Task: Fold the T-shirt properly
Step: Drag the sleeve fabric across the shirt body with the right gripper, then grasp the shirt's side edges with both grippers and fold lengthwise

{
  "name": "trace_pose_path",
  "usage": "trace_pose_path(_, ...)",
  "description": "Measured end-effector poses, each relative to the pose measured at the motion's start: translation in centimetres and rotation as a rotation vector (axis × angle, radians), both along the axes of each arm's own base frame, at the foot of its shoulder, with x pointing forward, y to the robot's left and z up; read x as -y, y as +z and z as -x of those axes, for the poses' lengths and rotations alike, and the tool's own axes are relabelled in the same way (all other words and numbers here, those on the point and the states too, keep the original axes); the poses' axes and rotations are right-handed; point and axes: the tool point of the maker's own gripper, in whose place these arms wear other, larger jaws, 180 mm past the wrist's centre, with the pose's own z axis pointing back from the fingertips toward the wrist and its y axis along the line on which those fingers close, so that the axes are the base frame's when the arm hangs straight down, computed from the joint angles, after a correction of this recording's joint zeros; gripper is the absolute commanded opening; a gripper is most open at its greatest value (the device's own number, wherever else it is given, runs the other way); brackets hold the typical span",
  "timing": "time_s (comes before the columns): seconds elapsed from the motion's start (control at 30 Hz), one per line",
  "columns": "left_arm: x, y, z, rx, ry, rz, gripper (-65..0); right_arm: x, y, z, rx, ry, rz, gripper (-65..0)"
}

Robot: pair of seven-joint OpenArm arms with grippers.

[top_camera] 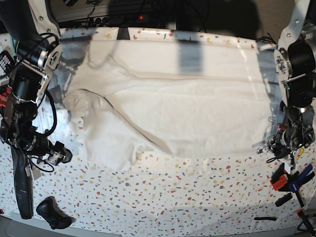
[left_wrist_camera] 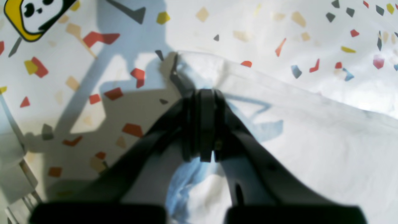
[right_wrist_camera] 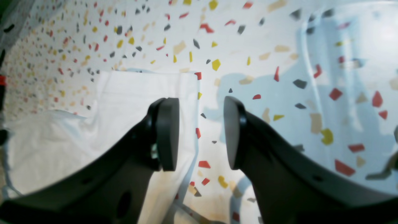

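The T-shirt (top_camera: 168, 113) lies spread on the counter (top_camera: 197, 197), soft, light and floppy, so its hem corner suits the left fingers (left_wrist_camera: 202, 124), apparently pinching it, while the right fingers (right_wrist_camera: 201, 133) stand wide.

Two black arms (top_camera: 27, 94) with looping cables, white shoulder shells, matte black curved fingers (right_wrist_camera: 166, 133).

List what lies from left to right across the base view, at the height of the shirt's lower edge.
Right arm's open black tool → large plain white cloth T-shirt spread on the speckled terrazzo-pattern tabletop → left arm's shut black tool at the shirt's right edge → red and blue clamps.
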Motion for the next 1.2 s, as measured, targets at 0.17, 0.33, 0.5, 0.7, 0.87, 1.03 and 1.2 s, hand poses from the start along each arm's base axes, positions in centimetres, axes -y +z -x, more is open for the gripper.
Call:
trace_pose_path(0.17, 0.0, 0.0, 0.0, 0.000, 0.000, 0.000, -65.0, -0.2, -2.5, -0.3, -0.031, -0.021, -0.002, -40.8)
trace_pose_path(0.33, 0.0, 0.0, 0.0, 0.000, 0.000, 0.000, -65.0, -2.2, -4.7, 0.2, -0.068, -0.018, -0.059, -40.8)
trace_pose_path(0.5, 0.0, 0.0, 0.0, 0.000, 0.000, 0.000, -65.0, -5.5, -5.4, -0.5, -0.054, 0.014, -0.076, -40.8)
trace_pose_path(0.7, 0.0, 0.0, 0.0, -0.001, 0.000, 0.000, -65.0, -6.9, -5.5, -0.8, -0.040, 0.024, -0.093, -41.1)
trace_pose_path(0.87, 0.0, 0.0, 0.0, -0.001, 0.000, 0.000, -65.0, -5.9, -5.2, -1.2, -0.029, 0.006, -0.063, -61.9)
trace_pose_path(1.03, 0.0, 0.0, 0.0, -0.001, 0.000, 0.000, -65.0, -6.1, -3.8, -2.1, -0.044, 0.031, -0.058, -65.0)
trace_pose_path(1.2, 0.2, 0.1, -0.1, 0.002, 0.007, 0.017, -65.0, -6.3, -1.5, -3.5, -0.052, 0.063, -0.052, -65.0)
